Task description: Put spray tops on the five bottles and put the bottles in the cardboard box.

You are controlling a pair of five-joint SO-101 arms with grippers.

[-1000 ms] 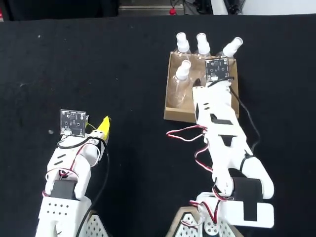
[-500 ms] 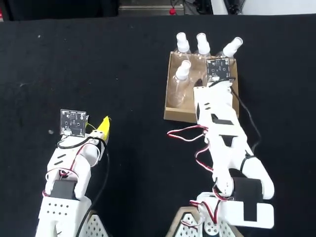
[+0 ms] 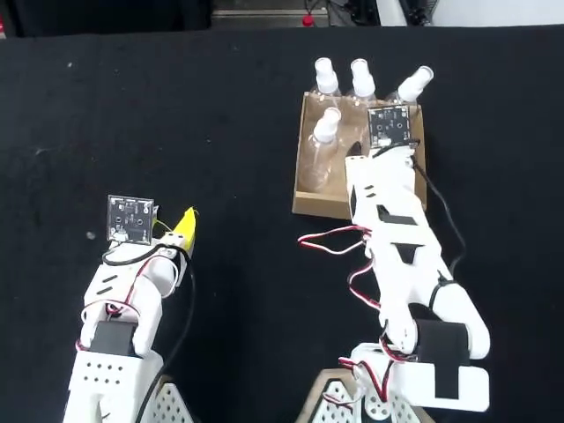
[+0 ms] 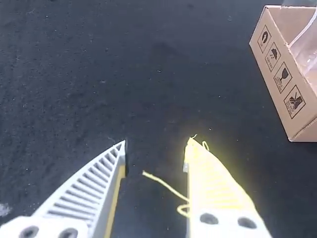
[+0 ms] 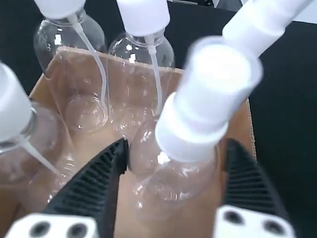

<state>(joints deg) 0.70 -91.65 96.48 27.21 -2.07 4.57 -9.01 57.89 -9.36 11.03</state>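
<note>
Barely anything differs from a second ago. The right arm [image 3: 392, 220] stays stretched over the cardboard box [image 3: 317, 204], which sits at about 1 o'clock on the black table [image 3: 176, 106]. Only the arm's rear end, down at 5 o'clock, has sagged a touch toward the near edge, and the red wire loop [image 3: 330, 242] beside it has shifted slightly.

The right gripper [image 5: 174, 144] hangs inside the box with its black fingers [image 5: 99, 183] spread wide, one on each side of a tilted bottle [image 5: 198, 114] with a white spray top. A thin gap shows on both sides, so they straddle it rather than pinch it.

Three bottles [image 3: 360, 77] keep their places along the box's 12 o'clock wall, all capped, and a fourth bottle [image 3: 322, 141] stands at its 9 o'clock side.

The left arm [image 3: 123, 300] has not moved from 7 o'clock. The left gripper [image 4: 156, 143] holds its fingers apart on nothing above bare table, with the box off at its 2 o'clock.
</note>
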